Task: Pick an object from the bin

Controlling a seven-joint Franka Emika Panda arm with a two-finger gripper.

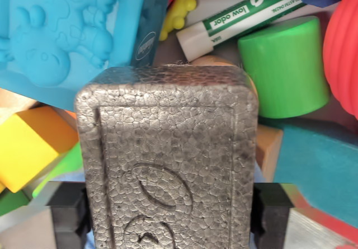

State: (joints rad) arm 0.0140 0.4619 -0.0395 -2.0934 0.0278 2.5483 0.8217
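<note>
Foam block, grey and pebbled, sits squarely in the end effector, whose black fingers pinch its two sides; its long axis runs up the wrist view. Beyond it lie a green cylinder, a marker and a blue mould.

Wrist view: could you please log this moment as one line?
gripper: shut on grey foam block | beneath: green cylinder, marker, blue mould, yellow block
</note>
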